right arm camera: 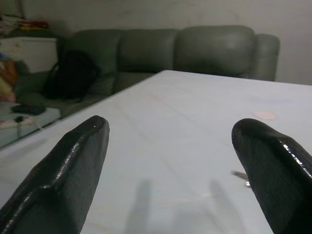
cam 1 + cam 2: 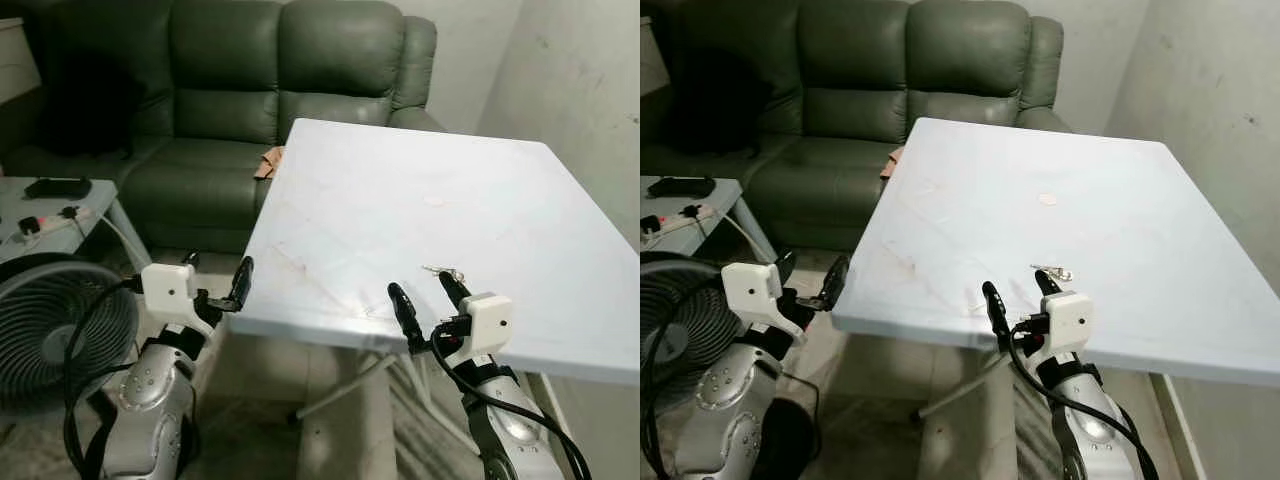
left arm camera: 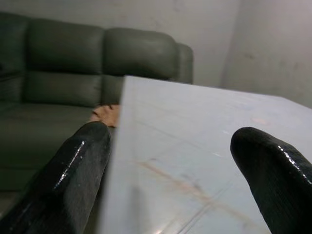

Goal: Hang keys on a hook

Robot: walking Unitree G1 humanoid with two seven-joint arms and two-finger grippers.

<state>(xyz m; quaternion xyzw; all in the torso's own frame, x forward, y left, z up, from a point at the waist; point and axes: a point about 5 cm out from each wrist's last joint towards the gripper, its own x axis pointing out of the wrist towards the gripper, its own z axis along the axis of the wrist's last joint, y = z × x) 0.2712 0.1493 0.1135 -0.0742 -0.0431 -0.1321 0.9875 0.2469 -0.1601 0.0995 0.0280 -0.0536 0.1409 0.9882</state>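
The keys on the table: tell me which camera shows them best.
The right eye view: the keys lie unobstructed on the white table, just beyond the right gripper. The left eye view has them partly behind a fingertip. The right wrist view catches a sliver.

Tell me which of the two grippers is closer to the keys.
The right gripper, open over the white table's near edge beside the small metal keys. The left gripper is off the table's left corner.

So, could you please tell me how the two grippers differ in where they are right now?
The right gripper is raised over the white table's near edge, right beside the keys; the left gripper sits off the table's left corner, far from them. Both are open and hold nothing.
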